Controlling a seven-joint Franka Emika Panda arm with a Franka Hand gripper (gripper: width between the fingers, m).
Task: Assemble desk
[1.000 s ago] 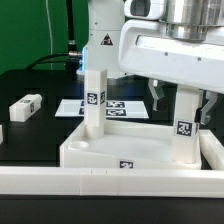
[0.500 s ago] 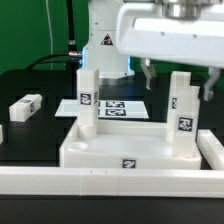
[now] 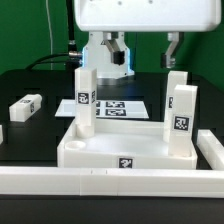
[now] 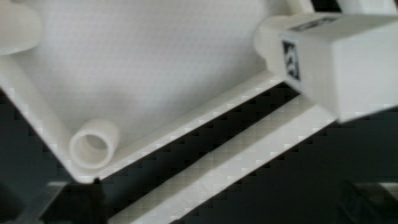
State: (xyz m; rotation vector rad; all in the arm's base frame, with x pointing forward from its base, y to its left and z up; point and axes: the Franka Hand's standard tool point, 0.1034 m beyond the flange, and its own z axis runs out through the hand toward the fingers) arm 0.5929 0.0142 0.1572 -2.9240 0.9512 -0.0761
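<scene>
the desk top [image 3: 120, 150] sits near the middle of the black tabletop [image 3: 35, 130], a white plastic rectangular tray, smooth and matte, with a raised rim and a small black-and-white tag on its near wall. three square-section white legs stand upright in its corners: one at the far corner on the exterior view's left [image 3: 86, 100], one at the far corner on the exterior view's right [image 3: 174, 88], and one nearer the camera on that same right side [image 3: 181, 120]. each carries a printed tag on the face toward the camera.

in the wrist view the inside of the desk top [image 4: 143, 70] reads as a flat pale floor bounded by a low rim, with a round open corner socket [image 4: 93, 145] at one corner and a square leg end with a tag [image 4: 338, 60] standing at another.

my tool [image 3: 146, 50] hangs high over the near side of the tray, well above the legs. its two dark fingers are spread wide apart, one finger [image 3: 118, 52] toward the exterior view's left and the other toward its right, and nothing is between them.

a fourth leg [image 3: 25, 106] lies on its side on the tabletop, well apart from the tray toward the exterior view's left. the marker board [image 3: 125, 107] lies flat behind the tray. a long low white rail [image 3: 100, 180] runs along the front, turning back at the exterior view's right.
</scene>
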